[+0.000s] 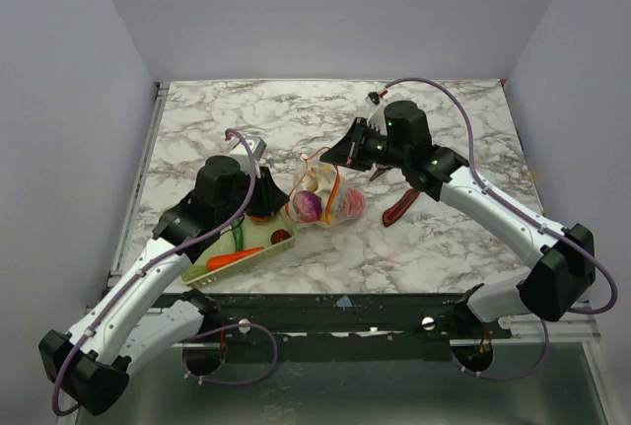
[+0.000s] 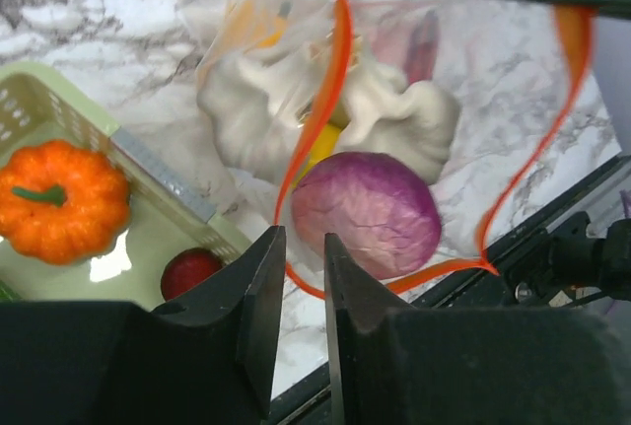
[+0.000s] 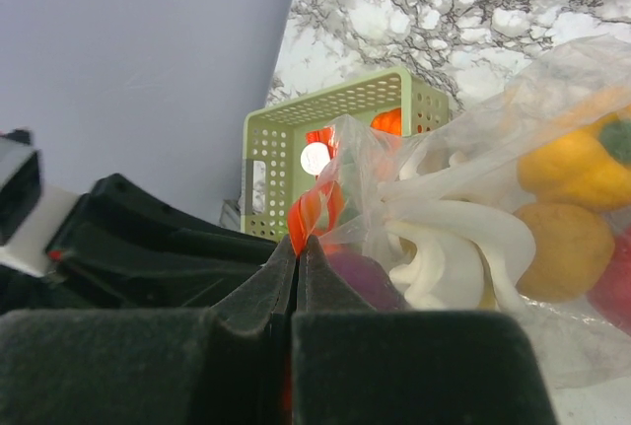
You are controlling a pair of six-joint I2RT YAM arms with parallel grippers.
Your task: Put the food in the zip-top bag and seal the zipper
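**Inspector:** Location of the bag [image 1: 320, 193]?

**Assessor:** Mid-table [image 1: 444, 119], just beside the basket [image 2: 158, 183], between the two arms. The mouth is unsealed and the zipper [image 2: 340, 40] hangs in a loose loop. Inside are a purple cabbage [image 2: 365, 213], white pieces [image 2: 404, 119] and yellow and orange pieces. A pumpkin [image 2: 64, 198], a red piece [image 2: 189, 272] and a carrot [image 1: 235, 257] lie in the basket.

**Inspector:** End effectors?

**Assessor:** The right gripper [image 3: 298, 246] is pinched together on the bag's mouth edge, with the orange strip coming out at its tips. The left gripper [image 2: 301, 243] has its jaws slightly apart over the near run of the zipper. Nothing is seen clamped there.

**Inspector:** Handling assessment?

**Assessor:** In my judgement the film is thin, floppy and slick, and the mouth will likely sag shut unless it is held. The zipper looks like the only firm part, so take hold there, at the rim, not on bare film. The food looks light, hard and glossy, and round pieces may roll or squirt from a pinch. Grip the pumpkin across its ribs and the carrot mid-shaft. The loaded bag looks bottom-heavy, so lifting it by one edge risks spilling the contents.
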